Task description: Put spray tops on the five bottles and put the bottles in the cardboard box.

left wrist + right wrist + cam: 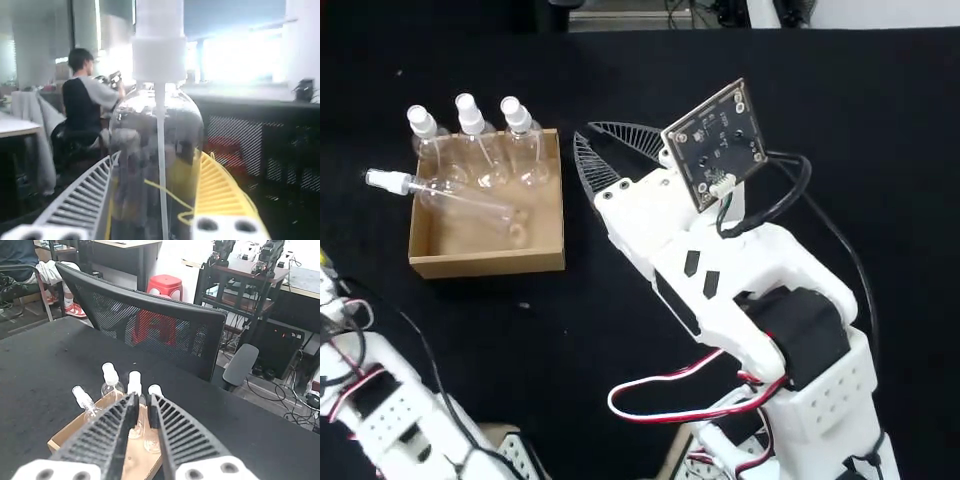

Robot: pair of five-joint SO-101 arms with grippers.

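A black counter (880, 120) spreads wide under everything. Just beyond its edge stands a black mesh chair (150, 325), with a red stool (165, 286) behind it. Farther back is a dark desk (260, 270), a computer tower (282, 347) beneath it and cables (280, 395) on the floor.

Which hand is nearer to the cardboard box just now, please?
Right. The right hand hovers high up, to the side of the cardboard box; the left hand, shut on a spray bottle, is held up facing the room.
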